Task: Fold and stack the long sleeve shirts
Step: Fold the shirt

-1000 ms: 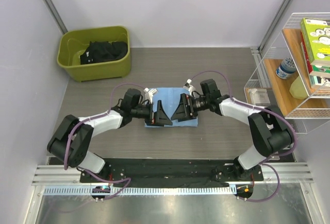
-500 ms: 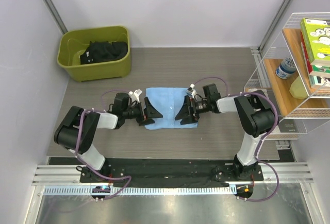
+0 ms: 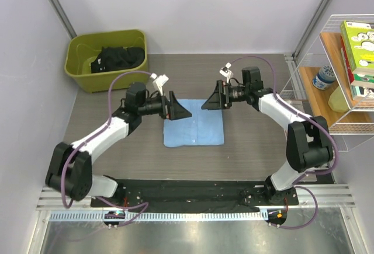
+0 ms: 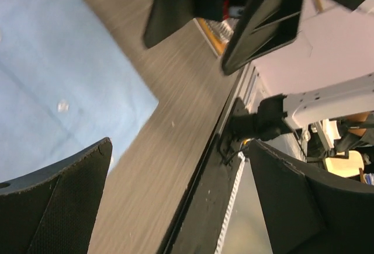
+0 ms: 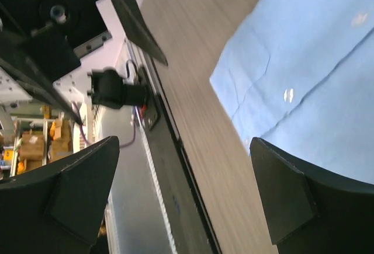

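A light blue long sleeve shirt (image 3: 193,123) lies folded into a flat rectangle on the grey table, between the two arms. It also shows in the left wrist view (image 4: 52,84) and in the right wrist view (image 5: 315,73), with small white buttons visible. My left gripper (image 3: 179,111) is open and empty, raised above the shirt's far left corner. My right gripper (image 3: 211,100) is open and empty, raised above the shirt's far right corner. Neither gripper touches the cloth.
A green bin (image 3: 108,59) holding dark clothes (image 3: 118,57) stands at the back left. A wire shelf (image 3: 339,67) with books and a bottle stands at the right. The black base rail (image 3: 193,195) runs along the near edge.
Both grippers have lifted off the folded shirt and pulled back toward the far side. The shirt stays flat where it lay.
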